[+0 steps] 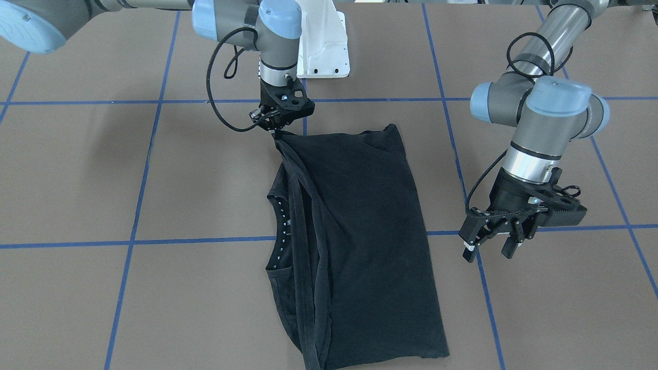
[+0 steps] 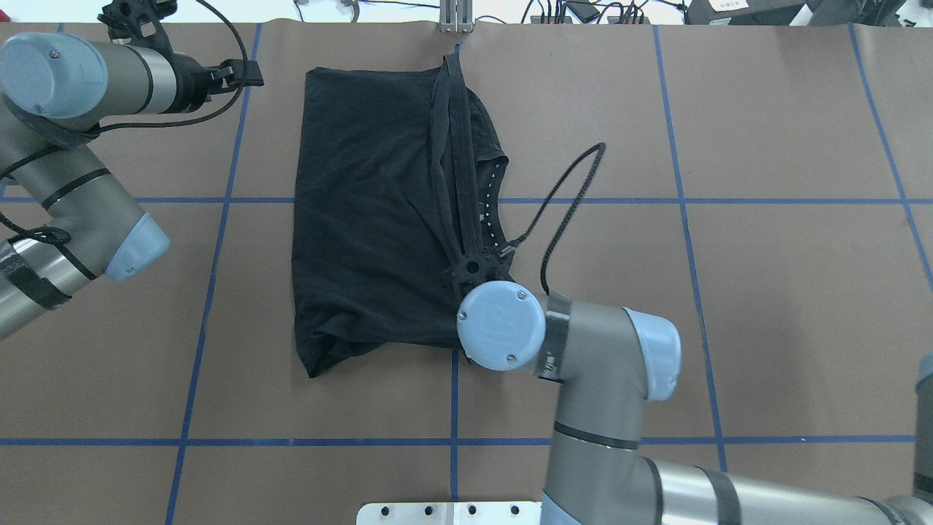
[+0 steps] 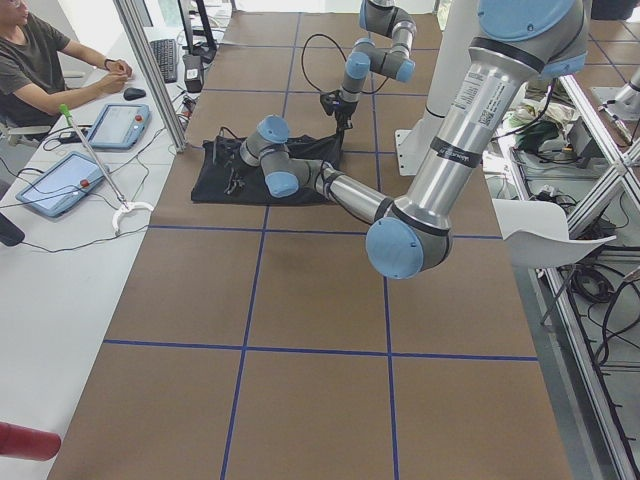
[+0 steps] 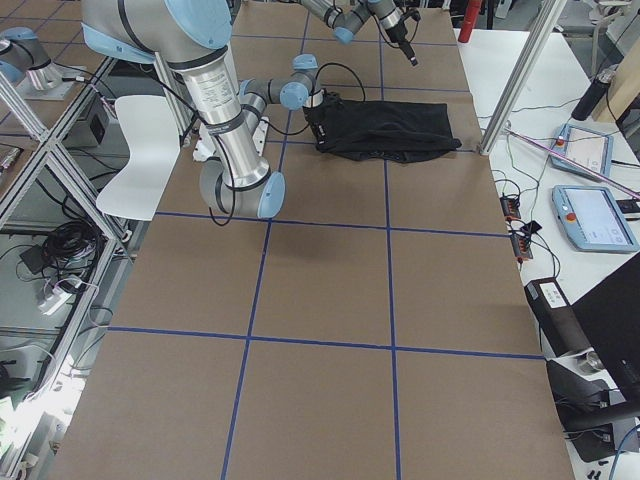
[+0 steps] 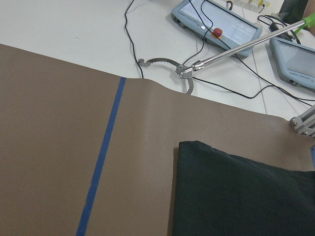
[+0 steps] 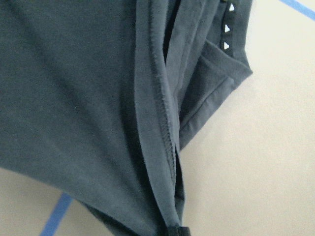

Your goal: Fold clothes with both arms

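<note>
The black t-shirt (image 1: 360, 231) lies on the brown table, folded lengthwise into a long strip; it also shows in the overhead view (image 2: 364, 219). Its collar (image 1: 280, 216), with small white marks, faces the robot's right side. No print shows. My right gripper (image 1: 278, 128) is shut on the bunched hem at the shirt's near corner, low over the table; in the overhead view (image 2: 470, 268) its wrist cap mostly hides it. The right wrist view shows the pinched fabric (image 6: 74, 98). My left gripper (image 1: 493, 241) is open and empty, hanging above the table beside the shirt's left edge. The left wrist view shows the shirt's far corner (image 5: 246, 196).
The white pedestal base (image 1: 324, 46) stands at the near table edge. Blue tape lines (image 1: 205, 240) cross the table. Beyond the far edge lie tablets (image 5: 216, 19), cables and a metal rod (image 5: 236, 46). An operator (image 3: 40, 60) sits there. A metal post (image 4: 520, 80) stands by the shirt's far end.
</note>
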